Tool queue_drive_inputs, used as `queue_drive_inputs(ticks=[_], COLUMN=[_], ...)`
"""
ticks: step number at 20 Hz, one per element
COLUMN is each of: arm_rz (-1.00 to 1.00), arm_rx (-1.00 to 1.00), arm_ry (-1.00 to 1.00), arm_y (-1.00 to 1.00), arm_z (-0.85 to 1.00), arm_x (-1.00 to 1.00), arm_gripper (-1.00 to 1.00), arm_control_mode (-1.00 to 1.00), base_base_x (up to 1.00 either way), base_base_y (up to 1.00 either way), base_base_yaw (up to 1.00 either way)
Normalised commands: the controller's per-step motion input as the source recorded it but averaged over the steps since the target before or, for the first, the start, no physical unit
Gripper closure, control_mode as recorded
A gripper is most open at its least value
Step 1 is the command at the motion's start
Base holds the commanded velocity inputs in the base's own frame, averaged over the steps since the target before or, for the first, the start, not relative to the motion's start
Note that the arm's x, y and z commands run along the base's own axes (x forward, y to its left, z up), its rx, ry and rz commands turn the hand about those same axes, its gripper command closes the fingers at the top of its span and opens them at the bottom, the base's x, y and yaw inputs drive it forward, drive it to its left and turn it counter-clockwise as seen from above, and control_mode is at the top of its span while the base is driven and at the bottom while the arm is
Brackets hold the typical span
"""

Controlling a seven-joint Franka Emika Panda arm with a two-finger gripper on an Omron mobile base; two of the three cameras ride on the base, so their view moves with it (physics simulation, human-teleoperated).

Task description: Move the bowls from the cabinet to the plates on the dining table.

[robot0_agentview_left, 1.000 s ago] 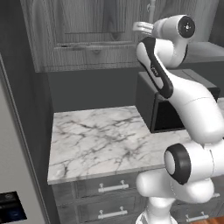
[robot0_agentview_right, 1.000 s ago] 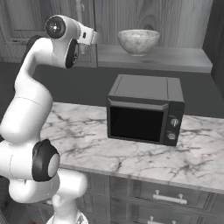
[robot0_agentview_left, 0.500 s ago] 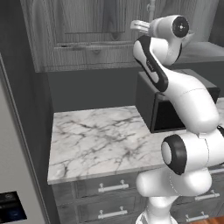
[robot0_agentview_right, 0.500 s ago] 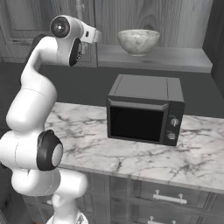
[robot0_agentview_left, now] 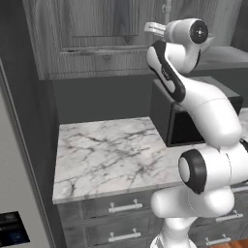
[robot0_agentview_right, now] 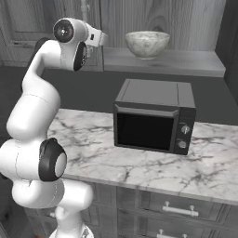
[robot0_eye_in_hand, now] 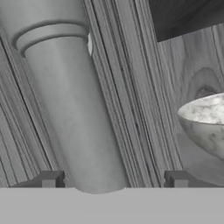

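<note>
Although one cabinet door is already swung aside and the shelf lies open, I judge the task barely begun: the white marble-look bowl [robot0_agentview_right: 147, 43] sits on the cabinet shelf [robot0_agentview_right: 186, 62], above and behind the black microwave [robot0_agentview_right: 155, 116], and nothing has been lifted. I can see neither the wooden bowl, nor plates, nor the dining table from here, so both carries are left to do.

My gripper [robot0_eye_in_hand: 114, 181] is raised to the cabinet [robot0_agentview_left: 92, 43], its fingertips spread wide on either side of the silver bar handle [robot0_eye_in_hand: 74, 109] of a door, pinching nothing. The handle runs between my fingertips, close in front of the hand, a smooth satin cylinder with a stepped collar near its far end. Beyond it the door is grey wood-grain, cut with long parallel grooves.

In my hand view the bowl [robot0_eye_in_hand: 205, 122] lies off to one side, well apart from my fingers: a rounded, thick-walled shape, pale with grey veins, polished-looking. The counter [robot0_agentview_left: 111, 155] below is the same veined marble, flat and glossy.
</note>
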Motion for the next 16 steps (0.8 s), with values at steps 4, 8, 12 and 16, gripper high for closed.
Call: queue_drive_inputs(ticks=[4, 8, 12, 16], arm_rz=[0.00, 0.00, 0.00, 0.00], arm_rx=[0.00, 0.00, 0.00, 0.00], arm_ry=[0.00, -0.07, -0.09, -0.10], arm_y=[0.06, 0.19, 0.27, 0.35], arm_z=[0.00, 0.00, 0.00, 0.00], arm_x=[-0.08, -0.65, -0.76, -0.75], arm_gripper=[1.00, 1.00, 1.00, 1.00], arm_control_mode=[-1.00, -1.00, -1.00, -1.00], base_base_x=[0.00, 0.00, 0.00, 0.00], base_base_y=[0.00, 0.00, 0.00, 0.00], base_base_yaw=[0.00, 0.00, 0.00, 0.00])
